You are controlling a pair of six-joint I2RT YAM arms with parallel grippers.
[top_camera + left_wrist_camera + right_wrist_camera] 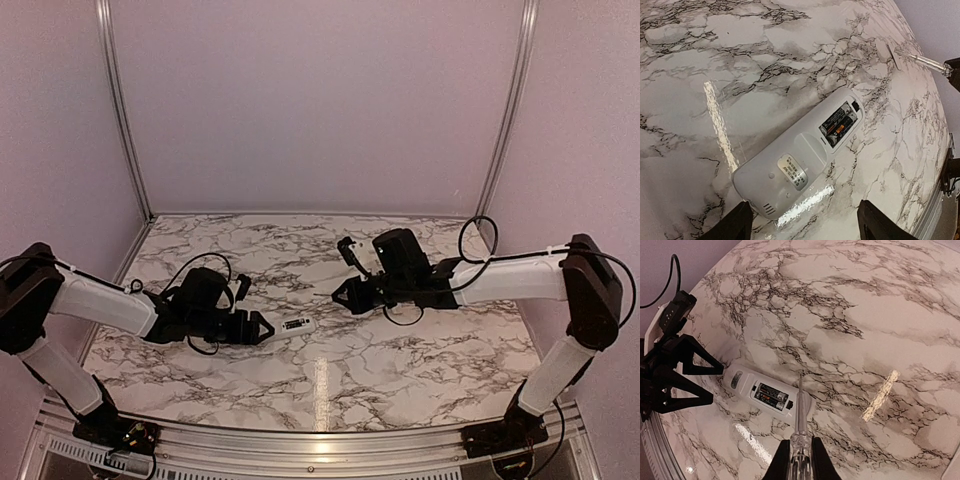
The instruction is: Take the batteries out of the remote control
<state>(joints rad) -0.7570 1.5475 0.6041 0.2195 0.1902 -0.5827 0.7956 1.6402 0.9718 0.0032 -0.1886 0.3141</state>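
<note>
The white remote control [296,325] [790,165] [765,395] lies back side up on the marble table, its compartment uncovered. Two dark batteries [838,125] [771,396] sit side by side inside it. My left gripper [268,330] [804,222] is open, with one finger on each side of the remote's near end and room on the right side. My right gripper [340,296] [799,460] is shut on a clear-handled screwdriver [800,412] [926,62]. Its metal tip points over the remote's far end, beside the compartment.
The marble tabletop [400,360] is enclosed by pale walls with metal corner posts [125,110]. The right arm's cable [480,240] loops above its wrist. In the right wrist view the left gripper's black frame [675,375] stands just left of the remote.
</note>
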